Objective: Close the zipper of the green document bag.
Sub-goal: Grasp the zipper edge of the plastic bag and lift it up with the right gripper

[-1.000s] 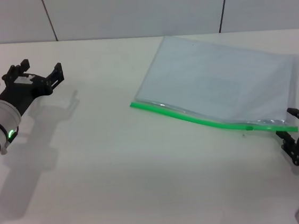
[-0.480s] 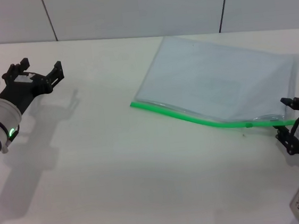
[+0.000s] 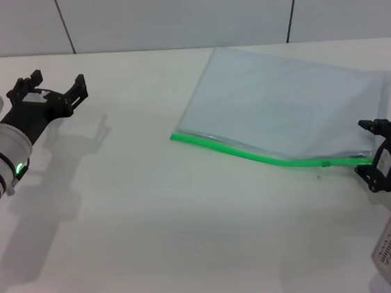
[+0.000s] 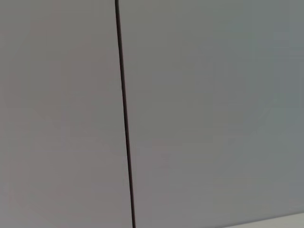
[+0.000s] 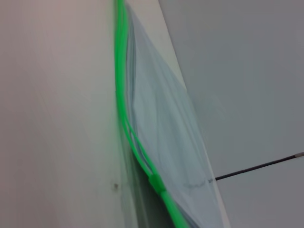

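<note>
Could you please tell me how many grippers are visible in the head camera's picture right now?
2. The left gripper hangs open over the table's far left part, away from the bag. The right gripper is open at the near right end of the zipper.

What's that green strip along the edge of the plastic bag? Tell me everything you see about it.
The zipper is a thin, bright green plastic strip along the near long edge of the flat, translucent bag lying on the table. Its small green slider sits toward the robot's right end. Left of the slider the two tracks gape apart, so it's mostly open. The right gripper is at its right end.
</note>
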You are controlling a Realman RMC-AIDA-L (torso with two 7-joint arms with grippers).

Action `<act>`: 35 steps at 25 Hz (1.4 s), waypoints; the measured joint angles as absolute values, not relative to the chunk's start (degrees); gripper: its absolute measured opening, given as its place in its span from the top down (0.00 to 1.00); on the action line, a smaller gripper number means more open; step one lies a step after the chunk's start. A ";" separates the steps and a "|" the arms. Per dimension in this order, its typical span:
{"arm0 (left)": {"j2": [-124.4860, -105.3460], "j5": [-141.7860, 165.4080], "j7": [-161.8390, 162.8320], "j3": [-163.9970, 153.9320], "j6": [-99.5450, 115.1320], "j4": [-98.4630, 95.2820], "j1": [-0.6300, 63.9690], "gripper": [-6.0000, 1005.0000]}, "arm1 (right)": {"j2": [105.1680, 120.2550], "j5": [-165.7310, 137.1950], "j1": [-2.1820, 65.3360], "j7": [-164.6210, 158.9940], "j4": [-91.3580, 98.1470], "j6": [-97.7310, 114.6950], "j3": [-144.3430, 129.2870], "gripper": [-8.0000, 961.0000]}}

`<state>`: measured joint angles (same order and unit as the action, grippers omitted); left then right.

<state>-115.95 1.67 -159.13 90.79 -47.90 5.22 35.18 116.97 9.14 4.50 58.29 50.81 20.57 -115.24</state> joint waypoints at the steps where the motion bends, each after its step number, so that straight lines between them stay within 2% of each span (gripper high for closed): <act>1: -115.98 1.66 -159.14 90.78 -47.85 5.22 35.18 0.13 | 116.97 9.14 4.73 58.37 50.79 20.61 -115.21 0.42; 5: -116.01 1.67 -159.16 90.56 -47.67 5.21 35.55 0.13 | 116.89 9.14 5.70 58.72 50.73 20.46 -115.06 0.42; 16: -116.02 1.66 -159.17 90.61 -47.86 5.27 35.87 0.13 | 116.98 18.17 9.01 61.95 47.36 19.89 -115.63 0.78; 27: -116.02 1.77 -159.17 90.49 -47.45 5.28 36.11 0.13 | 117.05 34.86 11.05 75.27 45.53 23.63 -119.72 0.81; 35: -116.07 1.89 -159.17 90.34 -47.38 5.28 36.30 0.13 | 116.71 51.70 11.08 89.50 47.34 31.03 -128.06 0.88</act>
